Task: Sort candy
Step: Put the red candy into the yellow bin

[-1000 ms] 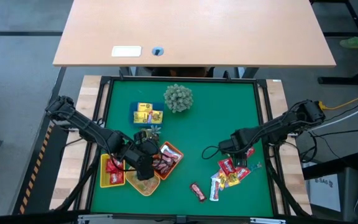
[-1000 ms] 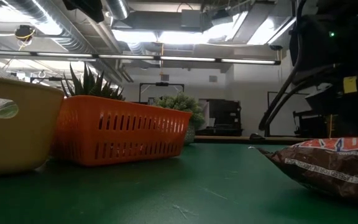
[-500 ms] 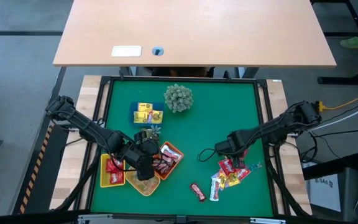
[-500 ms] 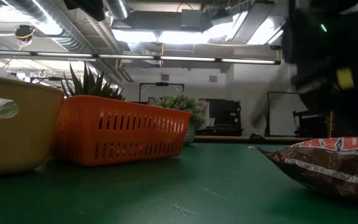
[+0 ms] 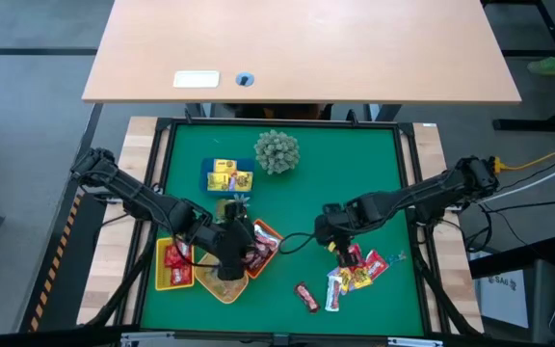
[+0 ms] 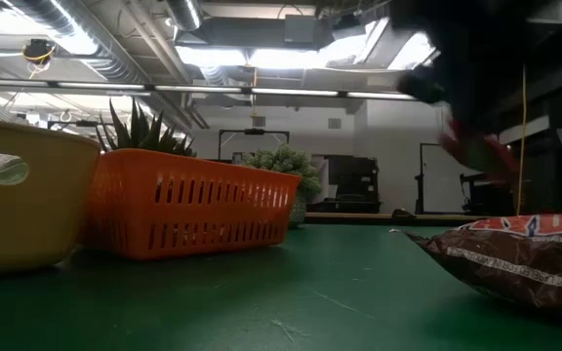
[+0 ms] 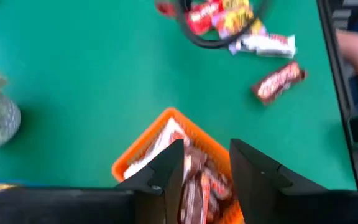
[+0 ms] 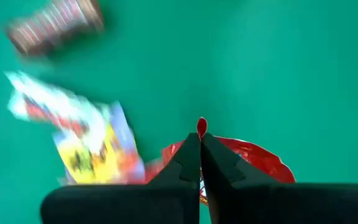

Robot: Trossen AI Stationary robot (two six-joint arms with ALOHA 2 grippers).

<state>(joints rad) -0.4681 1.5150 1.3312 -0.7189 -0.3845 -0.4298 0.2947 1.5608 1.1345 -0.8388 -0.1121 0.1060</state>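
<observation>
Loose candy (image 5: pixel 355 273) lies in a pile at the table's near right: red and yellow packets, a white one and a dark brown bar (image 5: pixel 306 296). My right gripper (image 5: pixel 335 241) hangs left of the pile, shut on a red packet (image 8: pixel 201 126). My left gripper (image 7: pixel 207 155) is open and empty above the orange tray (image 5: pixel 263 241), which holds brown bars (image 7: pixel 197 186). A yellow tray (image 5: pixel 160 265) holds red packets. A blue tray (image 5: pixel 227 176) holds yellow packets. My right gripper pinches the red packet between its two fingertips, and a sliver of the wrapper's edge (image 8: pixel 201 126) sticks out past them. The fingers point down from above. In the low view the packet (image 6: pixel 476 146) hangs blurred under the gripper, clear of the table.
A spiky pale green plant ball (image 5: pixel 276 151) stands at the far middle. Another yellow tray (image 5: pixel 222 286) sits at the near edge beside the orange one. A black cable (image 5: pixel 302 241) loops between the arms. Open green mat (image 5: pixel 355 173) lies at the far right.
My right gripper has gone toward the table's left, away from the pile, with the red packet lifted clear of the table. My left gripper has shifted a little toward the table's right over the trays.
</observation>
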